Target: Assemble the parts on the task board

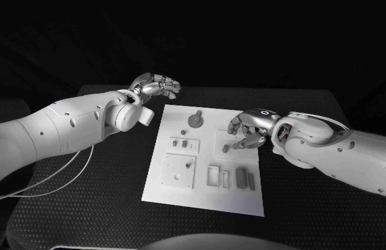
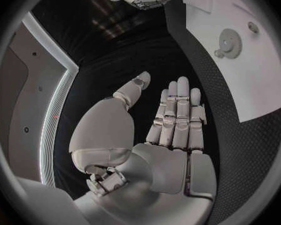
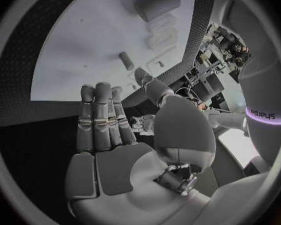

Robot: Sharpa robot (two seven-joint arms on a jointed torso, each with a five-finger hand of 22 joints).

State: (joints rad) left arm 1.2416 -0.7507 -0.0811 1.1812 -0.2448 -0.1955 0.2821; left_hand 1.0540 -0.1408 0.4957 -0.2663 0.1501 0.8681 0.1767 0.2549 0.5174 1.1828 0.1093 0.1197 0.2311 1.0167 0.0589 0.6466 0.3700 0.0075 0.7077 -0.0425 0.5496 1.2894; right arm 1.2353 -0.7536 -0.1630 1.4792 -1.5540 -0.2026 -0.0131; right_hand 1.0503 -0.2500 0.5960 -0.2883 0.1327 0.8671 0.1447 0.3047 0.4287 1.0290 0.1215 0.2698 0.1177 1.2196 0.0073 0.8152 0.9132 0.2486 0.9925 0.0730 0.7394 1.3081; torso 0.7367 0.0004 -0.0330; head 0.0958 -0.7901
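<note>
While empty, right hand (image 1: 251, 128) over task board (image 1: 201, 197).

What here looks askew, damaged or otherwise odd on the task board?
Nothing stands out. The task board lies flat on the table, and the gear and other grey parts sit on it. The left robot hand and right robot hand hold nothing.

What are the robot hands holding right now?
Nothing. The left robot hand is open above the table; the right robot hand is open over the white board.
</note>
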